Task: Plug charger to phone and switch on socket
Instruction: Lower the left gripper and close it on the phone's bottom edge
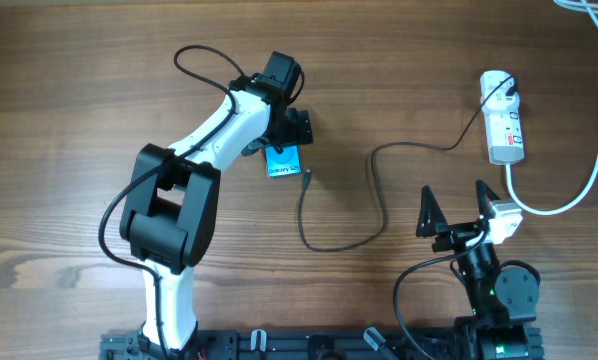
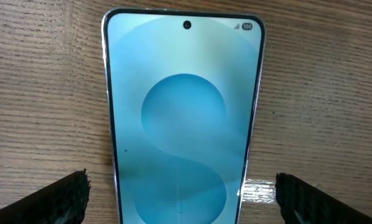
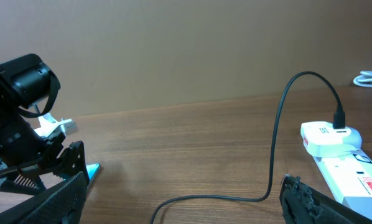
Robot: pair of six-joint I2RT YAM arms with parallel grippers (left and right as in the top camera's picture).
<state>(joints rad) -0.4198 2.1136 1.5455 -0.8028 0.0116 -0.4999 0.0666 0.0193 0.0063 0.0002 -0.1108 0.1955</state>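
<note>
At the left-centre of the table (image 1: 69, 90), the phone (image 1: 284, 162) lies flat, screen up, lit cyan. The left arm (image 1: 209, 130) reaches far and rightward from its base with the wrist bent down, so the left tool (image 2: 181, 199) hangs directly over the phone. Its jaws are fully spread, one finger outside each long edge of the phone, gripping nothing. Whether the pads touch the table cannot be told. Judgement: this straddle is set to steady the phone for plugging.

Just right of the phone's near corner rests the plug tip (image 1: 307, 178) of the charger (image 1: 379, 215), close to the phone but not inserted. The cable loops near, then far, then runs right to its dark plug (image 1: 510, 93), which is seated in a white adapter plugged into the far end of the socket (image 1: 506, 140). Judgement: the mains end looks done; the phone end and the switch remain. The position of the red-marked switch (image 1: 513, 117) is too small to read.

The socket lies at far right, its white cord (image 1: 569, 200) curving off to the right.

The right arm (image 1: 499, 285) sits folded over its base at near right, wrist level. The right tool (image 1: 456, 208) gapes wide and empty, with nothing between the fingers. The socket lies just beyond it on the far side.
</note>
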